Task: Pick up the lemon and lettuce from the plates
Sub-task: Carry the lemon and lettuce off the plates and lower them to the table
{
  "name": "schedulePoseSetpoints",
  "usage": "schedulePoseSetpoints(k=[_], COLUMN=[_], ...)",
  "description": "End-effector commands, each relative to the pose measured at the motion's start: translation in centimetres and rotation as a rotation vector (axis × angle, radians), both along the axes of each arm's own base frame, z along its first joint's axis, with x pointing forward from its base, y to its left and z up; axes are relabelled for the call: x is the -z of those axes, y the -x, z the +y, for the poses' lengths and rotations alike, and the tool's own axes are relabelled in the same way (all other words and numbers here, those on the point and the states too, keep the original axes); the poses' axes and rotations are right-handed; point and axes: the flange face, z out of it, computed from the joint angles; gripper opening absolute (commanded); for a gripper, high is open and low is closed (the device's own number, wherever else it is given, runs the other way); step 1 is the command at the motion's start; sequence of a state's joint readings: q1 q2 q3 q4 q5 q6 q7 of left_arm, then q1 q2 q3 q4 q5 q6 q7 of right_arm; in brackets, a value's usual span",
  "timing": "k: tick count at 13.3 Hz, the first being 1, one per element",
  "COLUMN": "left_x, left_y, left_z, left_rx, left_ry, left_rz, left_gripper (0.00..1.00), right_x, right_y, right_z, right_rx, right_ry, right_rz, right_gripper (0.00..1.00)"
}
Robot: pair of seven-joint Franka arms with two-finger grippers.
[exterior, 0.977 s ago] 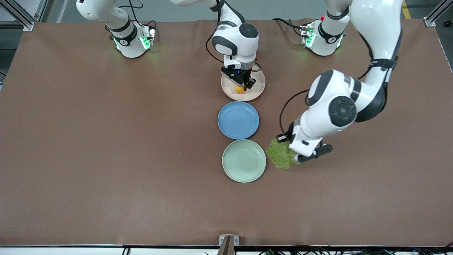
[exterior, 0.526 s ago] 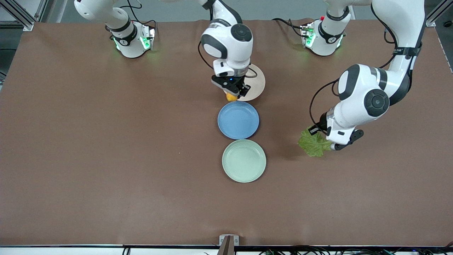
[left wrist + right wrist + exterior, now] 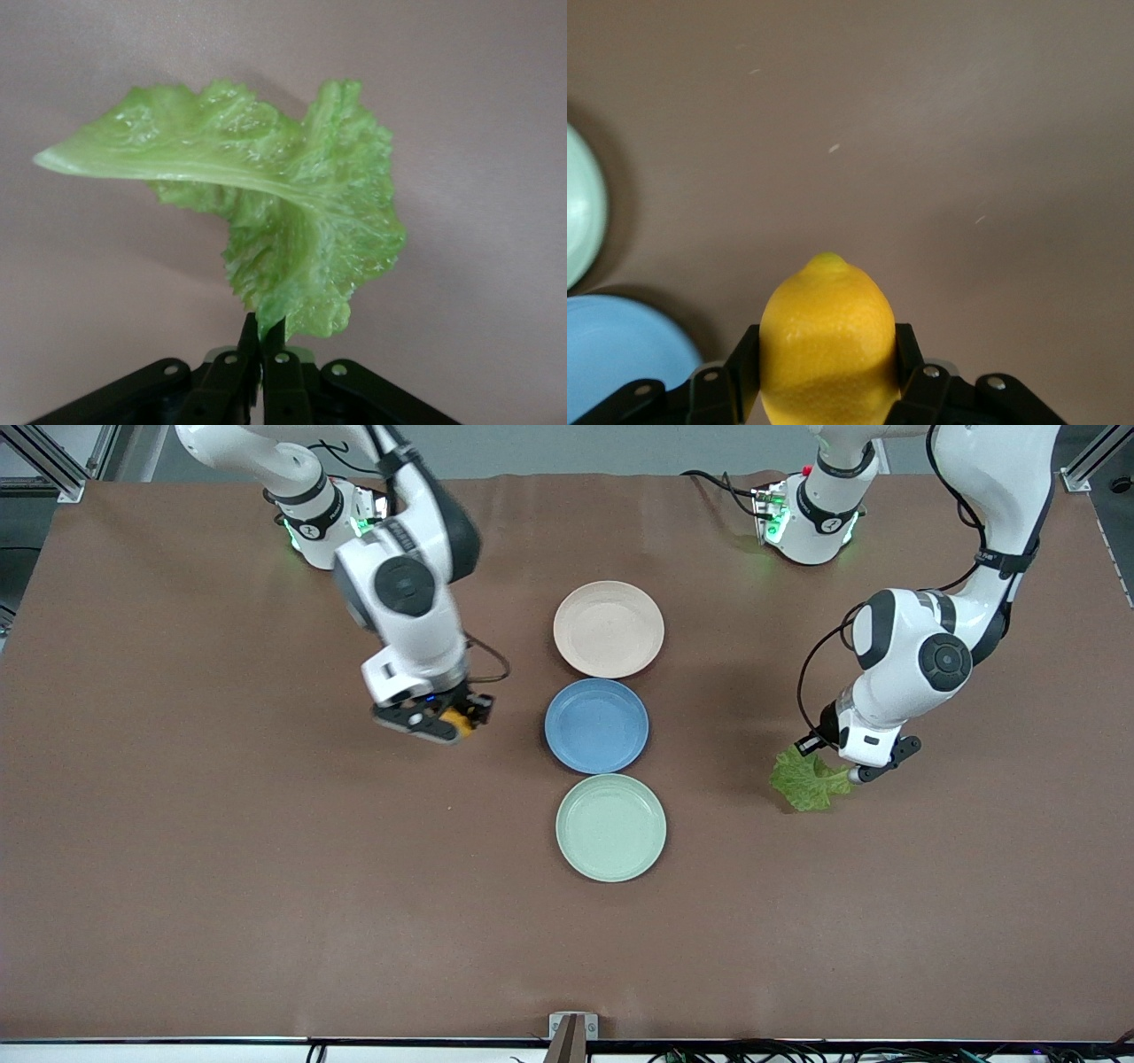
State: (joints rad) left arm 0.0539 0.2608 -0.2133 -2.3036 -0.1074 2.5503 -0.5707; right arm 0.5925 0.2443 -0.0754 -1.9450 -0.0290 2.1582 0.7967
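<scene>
My right gripper is shut on the yellow lemon and holds it over bare table toward the right arm's end, beside the blue plate. The lemon fills the fingers in the right wrist view. My left gripper is shut on the crinkled green lettuce, which hangs over bare table toward the left arm's end. In the left wrist view the lettuce spreads out from the pinched fingers. The beige-pink plate and the mint green plate both lie bare.
A blue plate lies between the two task plates, in one line down the table's middle. Its rim and the mint plate's rim show in the right wrist view. A brown mat covers the table.
My right gripper carried the lemon off the beige-pink plate and out toward the right arm's end. My left gripper carried the lettuce away from the mint plate toward the left arm's end.
</scene>
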Motion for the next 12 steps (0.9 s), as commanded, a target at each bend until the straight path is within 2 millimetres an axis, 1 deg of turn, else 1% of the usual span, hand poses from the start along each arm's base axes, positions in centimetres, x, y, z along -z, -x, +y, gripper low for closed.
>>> schedulePoseSetpoints(k=[1,3,4,5,6,7,8,10,12], left_x=[2.0,3.1,3.4,3.3,3.2,3.0,2.7,1.2,-1.6], left_y=[1.0,1.3,1.4,1.3,1.2,0.9,0.7,0.0,-1.3], left_z=[1.0,1.0,1.1,1.2,1.2,1.4,1.4,1.2,1.1], left_rx=[0.015,0.013,0.012,0.013,0.019,0.046,0.078,0.093,0.116], left_ry=[0.014,0.015,0.015,0.015,0.016,0.017,0.018,0.019,0.018], left_rz=[-0.014,-0.001,0.005,0.003,-0.001,-0.011,-0.021,-0.011,0.042], left_gripper=[0.00,0.01,0.02,0.16,0.45,0.79,0.98,0.99,0.99], right_x=[2.1,4.7,5.8,6.5,7.6,8.7,9.7,12.0,14.0], right_y=[-0.8,-1.6,-1.9,-2.4,-2.8,-3.1,-3.3,-3.5,-3.5], right_z=[-8.1,-14.2,-16.9,-19.4,-21.1,-22.9,-24.1,-26.6,-27.5], right_rx=[-0.098,-0.181,-0.208,-0.241,-0.286,-0.301,-0.316,-0.328,-0.340], right_ry=[-0.024,-0.036,-0.038,-0.038,-0.035,-0.040,-0.052,-0.111,-0.167], right_rz=[0.025,-0.002,-0.016,-0.034,-0.032,-0.024,-0.022,-0.017,-0.013], right_gripper=[0.00,0.00,0.00,0.00,0.00,0.00,0.00,0.00,0.01])
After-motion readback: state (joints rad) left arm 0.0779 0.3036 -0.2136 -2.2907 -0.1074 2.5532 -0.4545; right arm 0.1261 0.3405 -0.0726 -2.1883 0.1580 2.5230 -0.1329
